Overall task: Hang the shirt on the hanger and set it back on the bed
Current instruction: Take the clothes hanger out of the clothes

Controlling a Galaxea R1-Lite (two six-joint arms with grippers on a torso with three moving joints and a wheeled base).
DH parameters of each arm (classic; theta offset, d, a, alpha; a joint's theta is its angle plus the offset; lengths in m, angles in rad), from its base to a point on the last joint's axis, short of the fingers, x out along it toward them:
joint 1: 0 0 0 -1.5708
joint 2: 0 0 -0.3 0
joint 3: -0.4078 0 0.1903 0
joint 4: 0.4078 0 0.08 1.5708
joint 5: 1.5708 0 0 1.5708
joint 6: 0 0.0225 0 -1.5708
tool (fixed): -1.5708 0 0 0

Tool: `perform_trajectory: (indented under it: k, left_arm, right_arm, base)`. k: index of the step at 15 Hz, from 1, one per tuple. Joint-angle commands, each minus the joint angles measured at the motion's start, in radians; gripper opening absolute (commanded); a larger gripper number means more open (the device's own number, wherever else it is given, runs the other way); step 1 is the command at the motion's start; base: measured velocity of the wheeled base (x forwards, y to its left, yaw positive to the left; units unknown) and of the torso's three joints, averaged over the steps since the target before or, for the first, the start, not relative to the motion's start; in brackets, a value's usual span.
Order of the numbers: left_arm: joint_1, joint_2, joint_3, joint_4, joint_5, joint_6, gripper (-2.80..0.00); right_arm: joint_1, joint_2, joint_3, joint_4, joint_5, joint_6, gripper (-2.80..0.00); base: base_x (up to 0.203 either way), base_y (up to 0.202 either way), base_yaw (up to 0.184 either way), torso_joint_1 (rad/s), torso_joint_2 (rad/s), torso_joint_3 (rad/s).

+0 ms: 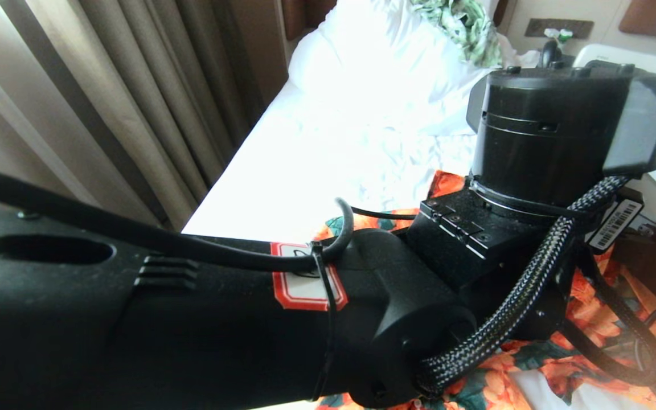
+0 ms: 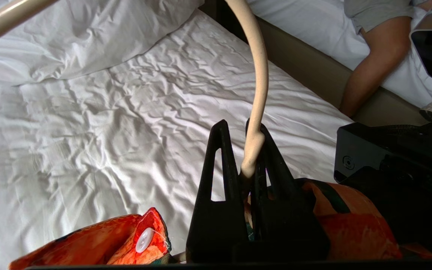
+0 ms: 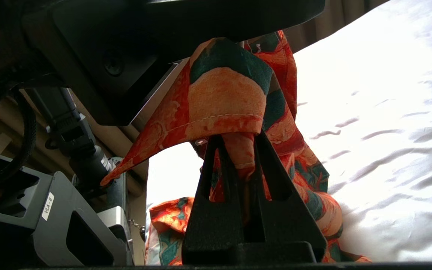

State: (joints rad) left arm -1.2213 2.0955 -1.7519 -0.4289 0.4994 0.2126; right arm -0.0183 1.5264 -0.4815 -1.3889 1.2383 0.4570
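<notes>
The shirt is soft and light. It bends and folds any way you pull it, and it hangs down in loose folds over the bed. One part of it is pinched up high, and the rest droops toward the wrinkled white sheet. Because it is floppy, it is best held by a strong edge, like the collar or a shoulder seam, so it does not slide out. The white button near the front edge is small and could catch.

The hanger is thin, hard and smooth. It will not bend, but it can spin or slip if it is held in one spot. Its neck, just under the curved hook, is a good place to hold it.

The left end effector is closed tight on that neck of the hanger, with orange cloth bunched right below it. The right end effector is clamped on a fold of the shirt, close beside the left arm.

I think the hanger is at least partly inside the shirt, but its shoulders are hidden, so I cannot be sure.

Both are held over the near part of the bed. A pillow lies farther up. A person's leg rests on another bed beyond the far edge.
</notes>
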Motion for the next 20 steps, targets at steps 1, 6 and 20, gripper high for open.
perform_trajectory:
  k: [1,6,20]
  left_arm:
    - [-0.001,-0.004,-0.001,-0.005,0.004,0.001,-2.8]
    - [0.001,-0.006,-0.004,-0.004,0.004,0.0,-2.8]
    - [0.126,-0.059,0.015,0.009,0.01,0.022,-2.8]
  right_arm:
    - [0.0,0.005,0.0,-0.007,0.009,0.002,-2.8]
    - [-0.002,0.005,-0.002,-0.01,0.007,0.002,0.0]
    - [-0.091,0.028,0.007,-0.045,0.013,-0.089,0.0]
  base:
    - [0.0,0.0,0.0,0.0,0.0,0.0]
    - [0.0,0.0,0.0,0.0,0.0,0.0]
    - [0.0,0.0,0.0,0.0,0.0,0.0]
